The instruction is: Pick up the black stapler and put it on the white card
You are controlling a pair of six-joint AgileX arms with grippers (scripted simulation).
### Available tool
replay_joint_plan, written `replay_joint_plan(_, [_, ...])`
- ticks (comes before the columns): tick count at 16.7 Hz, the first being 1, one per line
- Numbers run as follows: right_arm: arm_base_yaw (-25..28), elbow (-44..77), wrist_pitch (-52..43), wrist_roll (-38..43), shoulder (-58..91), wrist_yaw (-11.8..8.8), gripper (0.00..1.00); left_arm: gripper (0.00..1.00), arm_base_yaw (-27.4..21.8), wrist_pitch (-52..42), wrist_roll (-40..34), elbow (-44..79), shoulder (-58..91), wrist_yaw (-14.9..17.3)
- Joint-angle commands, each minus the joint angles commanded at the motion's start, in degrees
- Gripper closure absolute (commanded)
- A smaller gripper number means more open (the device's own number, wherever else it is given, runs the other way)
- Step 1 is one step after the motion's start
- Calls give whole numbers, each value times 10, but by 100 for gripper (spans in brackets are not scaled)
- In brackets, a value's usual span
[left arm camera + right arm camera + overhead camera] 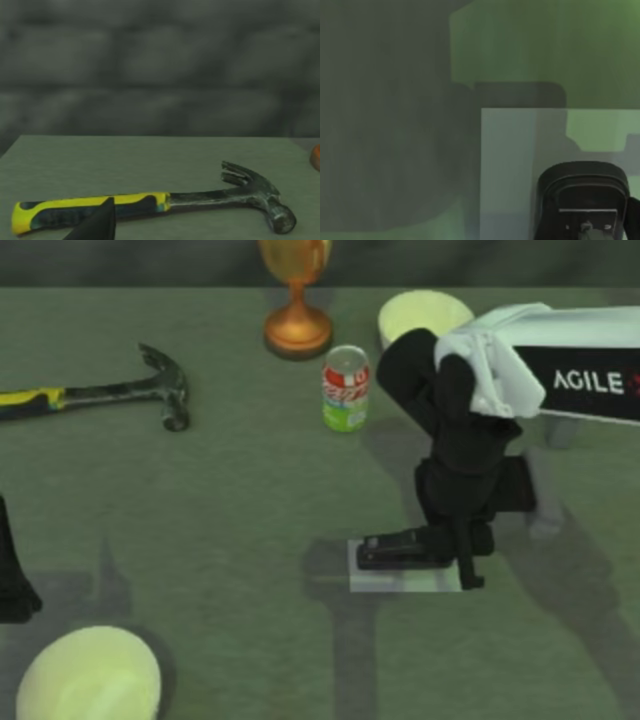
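Hovering over the white card toward the tabletop's near right: right gripper, fingers clamped on the black stapler, long axis along the card's length; left gripper parked at left edge.

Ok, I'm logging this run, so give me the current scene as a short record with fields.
stapler: black stapler over the white card
right gripper: right gripper at the stapler's end, above the card
left gripper: left gripper parked at the table's left edge
other items: hammer, can, trophy, two pale bowls
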Motion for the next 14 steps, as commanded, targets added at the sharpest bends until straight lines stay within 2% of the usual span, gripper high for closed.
replay_joint_plan(8, [0, 0, 0, 0, 0, 0, 2, 0, 0, 0, 0, 0, 0, 0])
replay_joint_plan(14, [0, 0, 0, 0, 0, 0, 0, 0, 0, 0, 0, 0, 0, 0])
